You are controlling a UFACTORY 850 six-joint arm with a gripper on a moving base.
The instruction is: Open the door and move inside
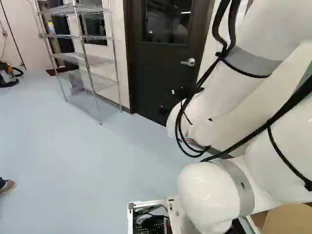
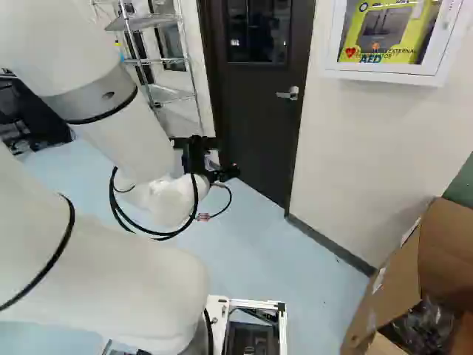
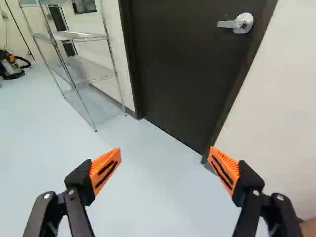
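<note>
- end effector (image 3: 164, 153): released, fingers wide apart, nothing between them.
- door (image 3: 182, 69): shut. lever handle (image 3: 237, 23) at roughly 1 o'clock from the end effector, well apart.
- step, judged: approach. raise, straddle the lever's free end squarely, clench, rotate down before moving the door.
- wall cabinet (image 2: 384, 72), 2 o'clock from the handle: print present, not transcribed.

White arm (image 1: 209, 192), grey bands (image 1: 251, 61), black cables (image 1: 273, 120), ribbed orange pads (image 3: 101, 165).
</note>
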